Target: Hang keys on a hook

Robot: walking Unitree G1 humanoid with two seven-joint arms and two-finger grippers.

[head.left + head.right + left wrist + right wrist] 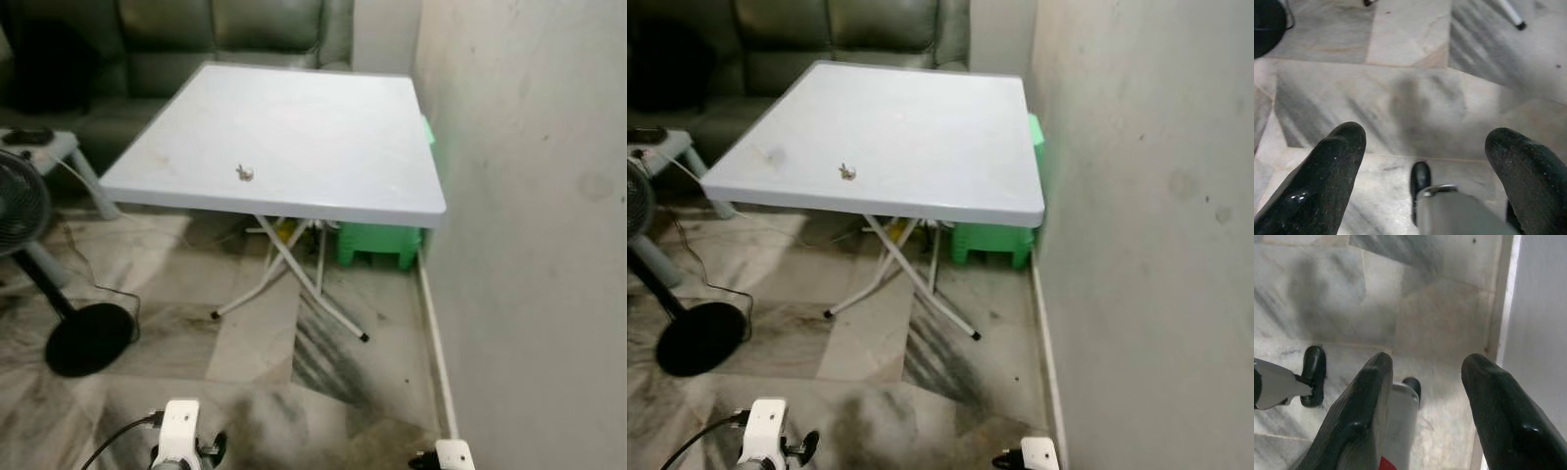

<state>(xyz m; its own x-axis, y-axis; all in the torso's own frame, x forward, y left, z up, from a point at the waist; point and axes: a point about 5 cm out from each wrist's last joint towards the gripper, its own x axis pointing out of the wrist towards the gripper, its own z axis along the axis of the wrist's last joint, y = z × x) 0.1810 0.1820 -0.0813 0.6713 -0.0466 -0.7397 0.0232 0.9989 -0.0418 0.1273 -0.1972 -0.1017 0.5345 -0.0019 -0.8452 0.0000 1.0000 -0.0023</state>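
Observation:
A small bunch of keys (244, 173) lies on a pale folding table (333, 137), near its front edge and left of centre. Both arms hang low, far from the keys: only the wrist tops show at the bottom edge of the head views. In the left wrist view my left gripper (1422, 156) is open over the marble floor, nothing between its fingers (1332, 166). My right gripper (1427, 377) is likewise open and empty, pointing down at the floor beside the wall.
A plastered wall (529, 215) runs along the right with a skirting at its foot. A green plastic stool (377, 245) stands under the table. A standing fan (20, 211) with a round black base (88, 338) is at the left, a dark sofa (196, 39) behind.

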